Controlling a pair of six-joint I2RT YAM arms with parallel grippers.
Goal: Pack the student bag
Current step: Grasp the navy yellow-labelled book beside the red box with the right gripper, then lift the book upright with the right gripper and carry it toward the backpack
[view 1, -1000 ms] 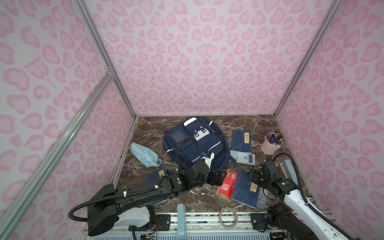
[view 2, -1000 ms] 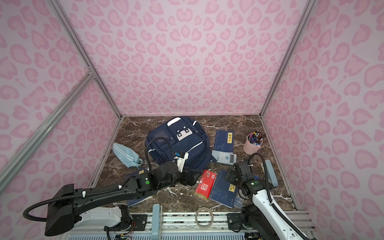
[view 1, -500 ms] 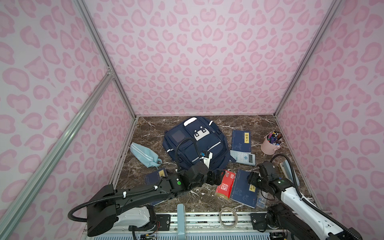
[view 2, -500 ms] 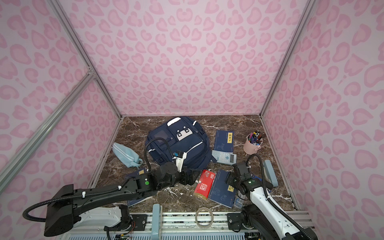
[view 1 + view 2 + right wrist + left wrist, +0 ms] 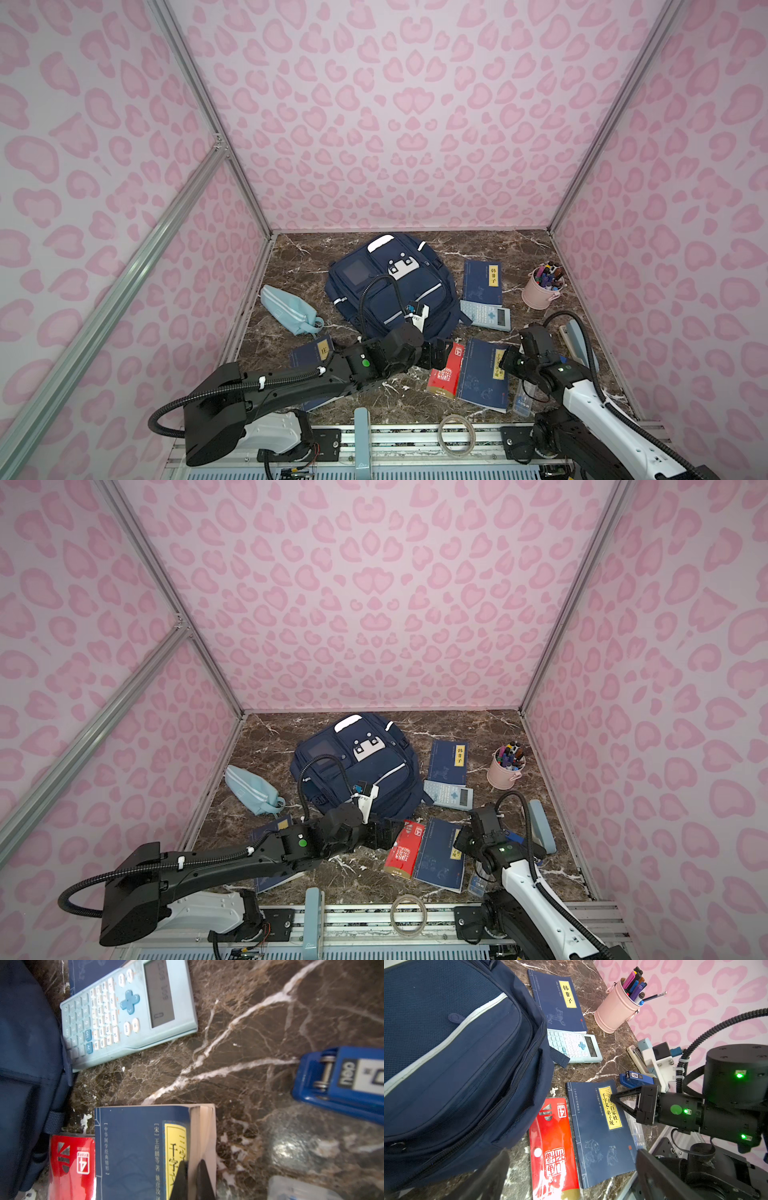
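Right pincer (image 5: pixel 612 1098) has closed since a second ago, its tips now pinched on the right edge of the near blue book (image 5: pixel 478 376). Left pincer (image 5: pixel 442 353) stands wide and empty, just near of the student bag (image 5: pixel 390 286). The bag lies flat mid-bench (image 5: pixel 407 401), toward the far side.

Navy student bag (image 5: pixel 390 286) — flat, centre-back.
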